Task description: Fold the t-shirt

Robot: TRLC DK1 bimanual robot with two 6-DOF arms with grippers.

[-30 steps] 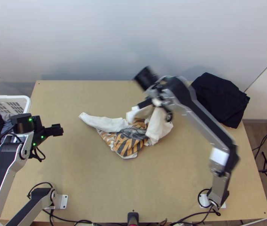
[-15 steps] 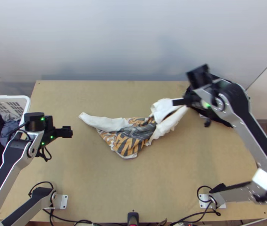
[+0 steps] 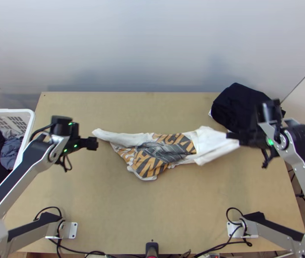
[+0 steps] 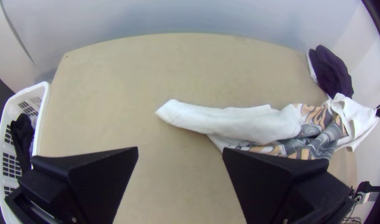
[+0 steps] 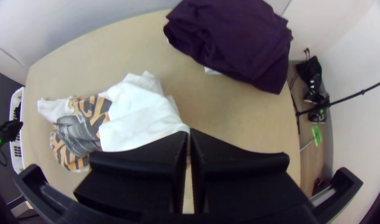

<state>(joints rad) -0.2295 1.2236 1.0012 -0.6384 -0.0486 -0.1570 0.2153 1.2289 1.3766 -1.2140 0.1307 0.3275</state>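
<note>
A: Shirt (image 3: 163,150) vs grippers?
B: Right gripper (image 3: 230,136): pinched narrow on a corner of the shirt's broad white end (image 3: 208,144). Left gripper (image 3: 93,143): fingers wide apart, near the shirt's slim white end (image 3: 114,136), cloth between them none.
A: Edges, room?
B: Shirt mid-table, bunched. Bare table (image 3: 152,215) on the near side, less on the far side. Dark cloth (image 3: 238,105) at the far right corner, near the right gripper. Basket (image 3: 30,117) beside the left edge.
A: Direction?
B: Long axis side to side. Slim end points left, broad end right, printed middle (image 3: 157,155) bulging toward the near edge.
</note>
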